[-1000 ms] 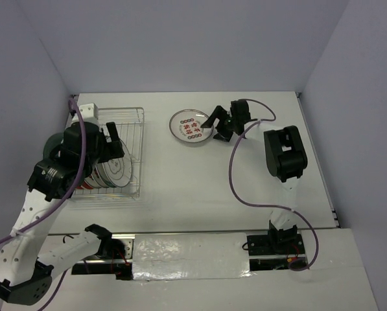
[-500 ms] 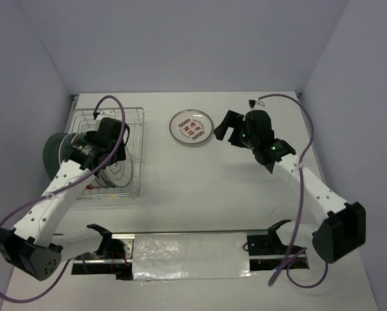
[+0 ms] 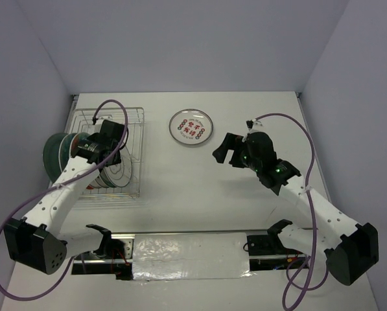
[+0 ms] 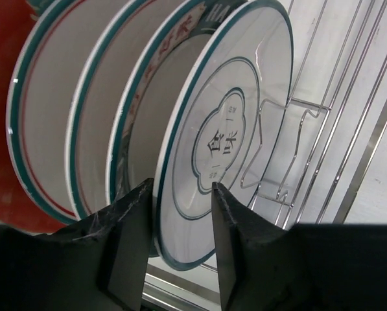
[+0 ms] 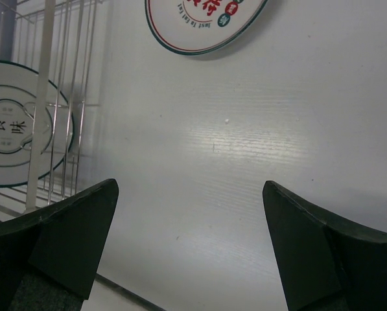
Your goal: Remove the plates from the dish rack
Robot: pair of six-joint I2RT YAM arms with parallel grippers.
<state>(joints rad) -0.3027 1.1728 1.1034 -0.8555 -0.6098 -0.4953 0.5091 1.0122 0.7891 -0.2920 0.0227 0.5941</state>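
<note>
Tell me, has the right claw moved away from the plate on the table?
Yes. The right gripper was at the white plate's rim a second ago. Now it sits clear of it, drawn back toward the bottom of the overhead view.

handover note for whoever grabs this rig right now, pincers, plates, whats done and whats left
Left pincer: inside the dish rack, fingers straddling the rim of the front plate; cannot tell if it is clamped.
Right pincer: open, empty, above the table.
Done: one white plate with red and green markings lies flat on the table, right of the rack.
Left: at least four plates stand upright in the rack; the front one looks next.
</note>
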